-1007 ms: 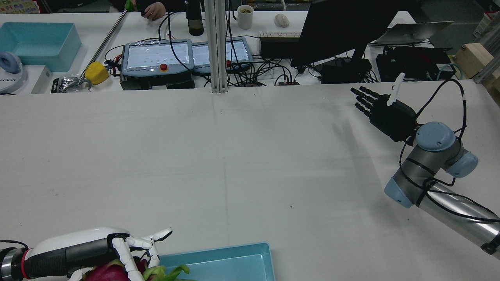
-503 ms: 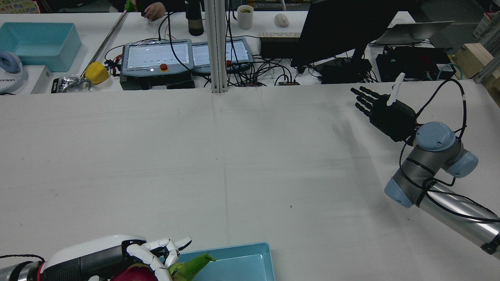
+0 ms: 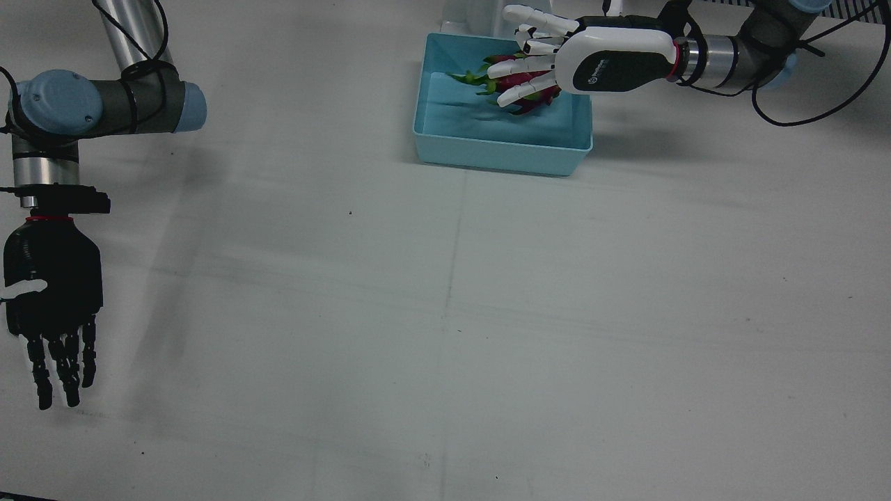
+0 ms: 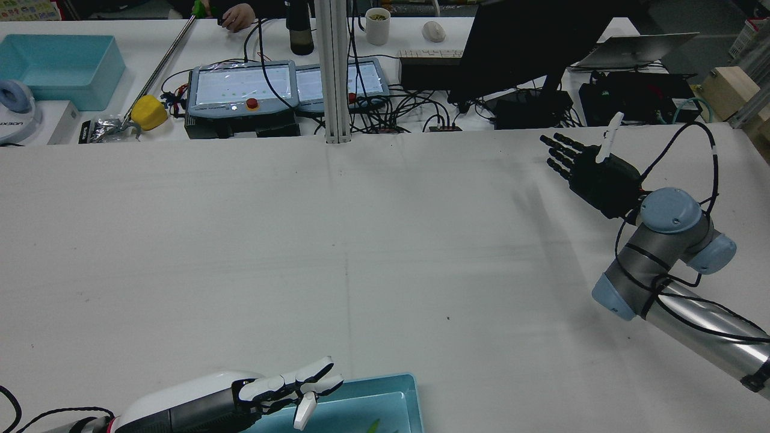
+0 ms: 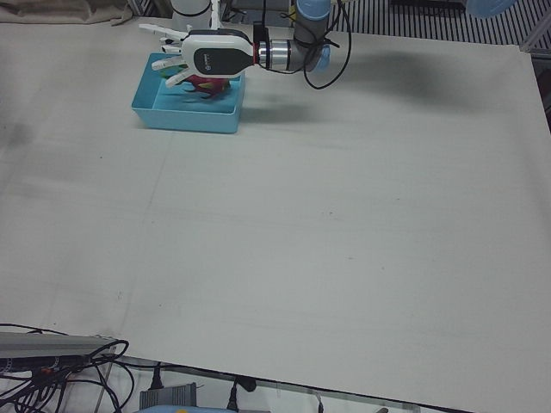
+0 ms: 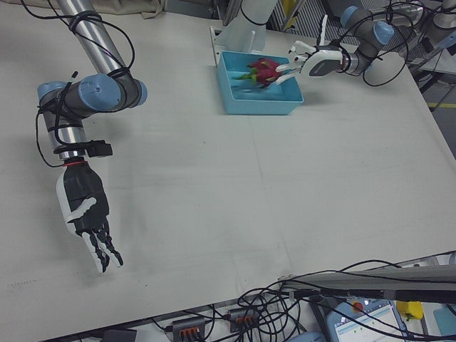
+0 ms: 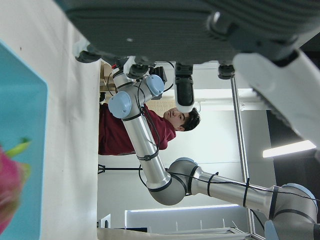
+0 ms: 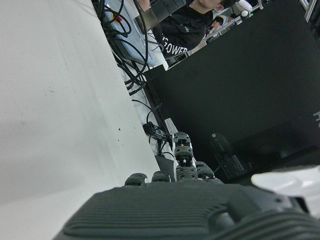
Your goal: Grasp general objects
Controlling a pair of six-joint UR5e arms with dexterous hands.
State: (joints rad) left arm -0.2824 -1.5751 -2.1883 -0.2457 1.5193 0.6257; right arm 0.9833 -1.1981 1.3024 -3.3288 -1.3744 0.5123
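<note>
My white left hand [image 3: 557,59] hovers over the near-side blue bin [image 3: 501,156], its fingers spread and holding nothing. A pink dragon fruit with green leaves [image 3: 518,85] is inside the bin, just under the fingers. It also shows in the right-front view [image 6: 263,70], and blurred in the left hand view [image 7: 7,185]. In the rear view the picture's bottom edge cuts off most of the fruit and only a green leaf tip shows. My black right hand [image 3: 52,313] is open and empty, raised above the far right of the table [image 4: 592,171].
The operators' desk beyond the table's far edge holds teach pendants [image 4: 240,90], a black monitor [image 4: 517,42], cables and a second blue bin [image 4: 60,69]. A metal post [image 4: 334,72] stands at the middle of the far edge.
My left hand carried the dragon fruit to the right over the blue bin, then opened. The fruit has left the hand and is now in the bin. The right arm has not moved.
</note>
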